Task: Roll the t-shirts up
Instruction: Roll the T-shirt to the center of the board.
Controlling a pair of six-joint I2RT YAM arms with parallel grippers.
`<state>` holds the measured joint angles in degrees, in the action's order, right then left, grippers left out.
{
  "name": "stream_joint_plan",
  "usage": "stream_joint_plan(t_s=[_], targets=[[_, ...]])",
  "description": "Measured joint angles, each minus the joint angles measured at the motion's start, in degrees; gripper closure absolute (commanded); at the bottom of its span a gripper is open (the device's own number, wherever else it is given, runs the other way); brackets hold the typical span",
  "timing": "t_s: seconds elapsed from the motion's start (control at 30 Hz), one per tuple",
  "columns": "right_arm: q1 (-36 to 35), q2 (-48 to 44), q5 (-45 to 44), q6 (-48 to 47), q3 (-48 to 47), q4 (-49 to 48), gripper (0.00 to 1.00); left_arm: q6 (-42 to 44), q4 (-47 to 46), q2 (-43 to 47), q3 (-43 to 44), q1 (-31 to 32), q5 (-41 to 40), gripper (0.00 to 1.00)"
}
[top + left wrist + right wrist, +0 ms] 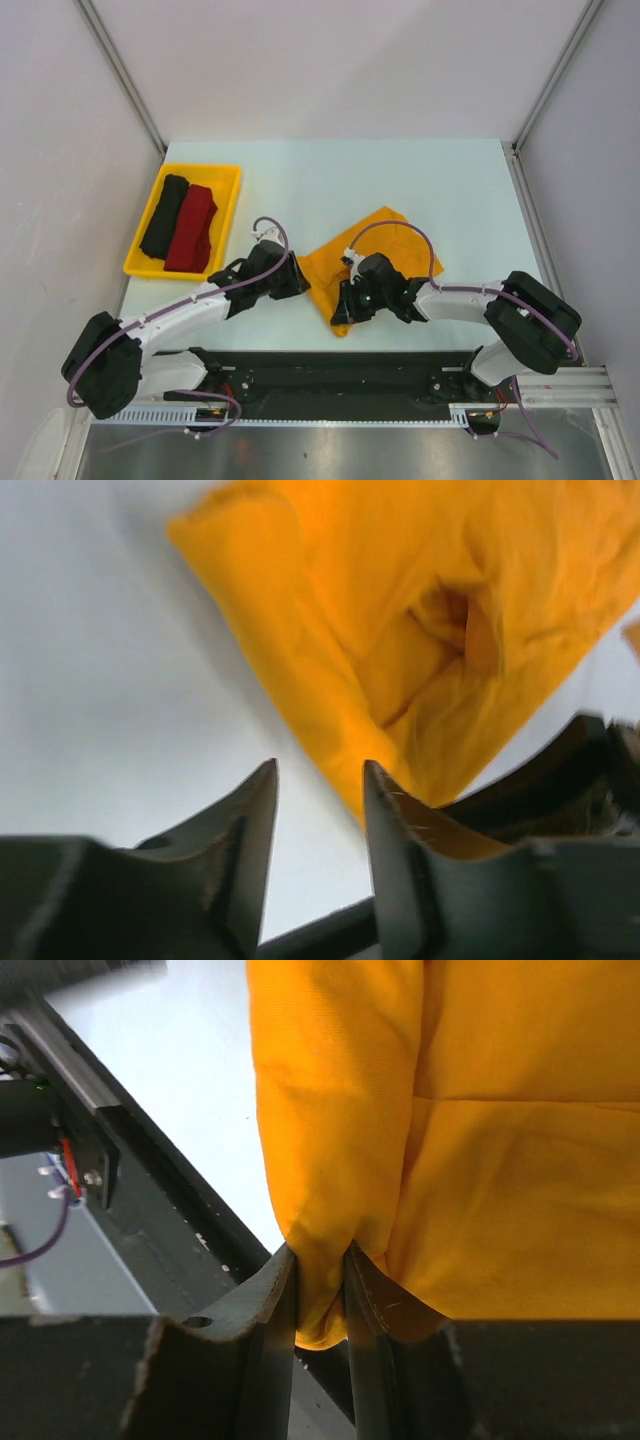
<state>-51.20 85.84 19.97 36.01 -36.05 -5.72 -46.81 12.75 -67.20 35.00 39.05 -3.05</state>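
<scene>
The right gripper (320, 1260) is pinching a bunched fold of the mustard-orange t-shirt (480, 1160) between narrow fingers, at the shirt's near corner, close to the black rail (320, 370) that is running along the near edge. The left gripper (320, 770) is standing partly open, with bare table (100, 680) and the shirt's edge showing in its gap. The shirt's edge is lying just beyond its tips, and I cannot tell whether it is touching one. The shirt is lying crumpled mid-table, with the right wrist covering part of its near half from above. Well to the left, a yellow tray (225, 195) is holding a black roll (165, 215) and a dark red roll (192, 228) side by side.
</scene>
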Motion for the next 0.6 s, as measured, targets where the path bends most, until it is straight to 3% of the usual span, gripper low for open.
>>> stream_joint_plan(t_s=[0.07,0.33,0.5,0.6], targets=[[1.20,0.37,1.92,1.42,1.16,-2.05,0.72,-0.76,-0.46,-0.33,-1.16,2.27,0.94,0.67],[4.09,1.70,6.54,5.01,3.72,-7.30,0.72,-3.19,-6.10,-5.95,-2.16,5.51,4.87,0.69],[4.90,1.60,6.99,6.32,4.57,-8.15,0.53,-4.20,-8.79,-9.81,-1.81,5.73,5.29,0.69],[4.57,-0.15,4.72,6.23,4.90,-6.21,0.50,-4.33,-8.74,-12.15,-0.31,5.75,5.29,0.69]])
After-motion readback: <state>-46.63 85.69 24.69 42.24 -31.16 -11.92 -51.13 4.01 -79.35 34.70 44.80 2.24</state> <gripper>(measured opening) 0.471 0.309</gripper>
